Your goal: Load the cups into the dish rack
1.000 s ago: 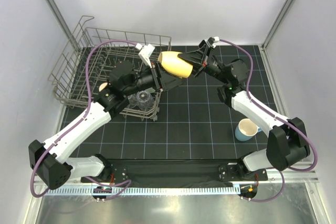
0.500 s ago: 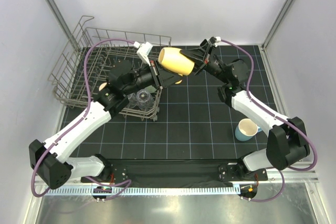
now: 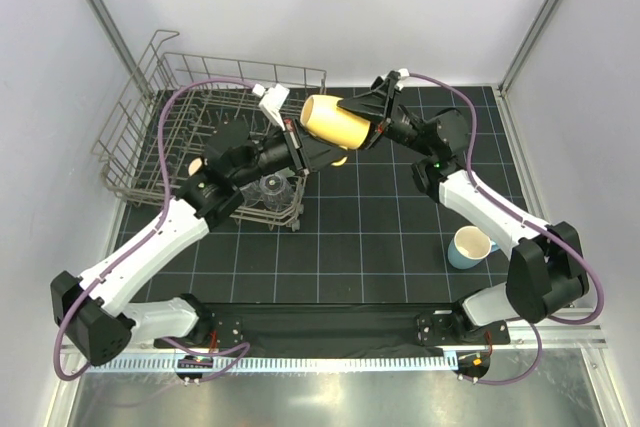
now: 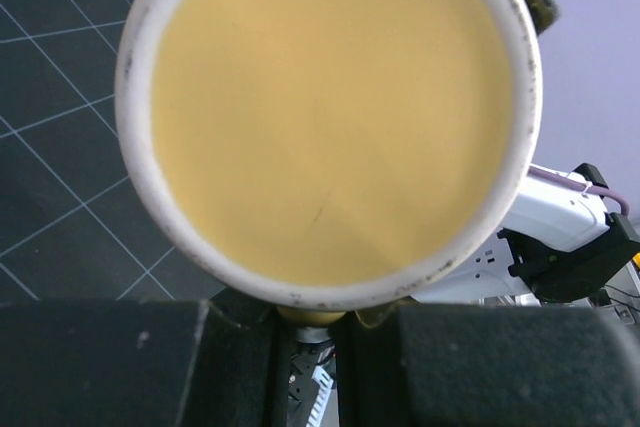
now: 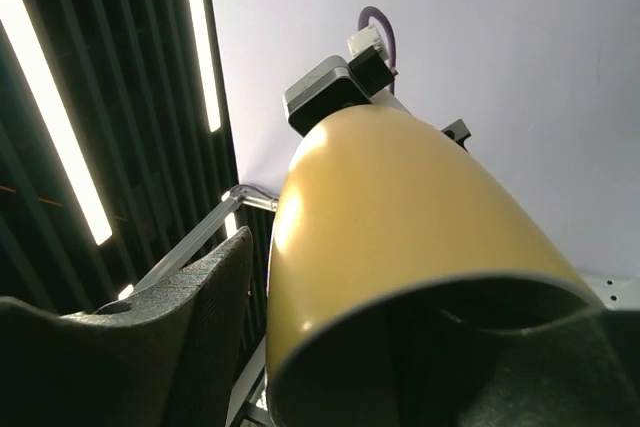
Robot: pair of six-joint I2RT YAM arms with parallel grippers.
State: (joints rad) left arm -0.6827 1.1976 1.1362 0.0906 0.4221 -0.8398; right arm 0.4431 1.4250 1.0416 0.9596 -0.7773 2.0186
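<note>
At least three cups (image 3: 335,122) (image 3: 470,245) (image 3: 270,189), one rack (image 3: 135,132)

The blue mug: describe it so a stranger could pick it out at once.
Find the black mat and look to its near right part, beside the right arm. The blue mug stands there upright and alone, while the yellow cup is held in the air and a clear tumbler sits in the rack.

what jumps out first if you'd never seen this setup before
The tan cup hangs on its side in mid-air at the centre, with the right gripper opening at one end and the left gripper clamped on it from beneath. To the left stands the grey dish rack with a clear tumbler in its near corner. A light-blue mug sits alone on the black mat at the near right.
</note>
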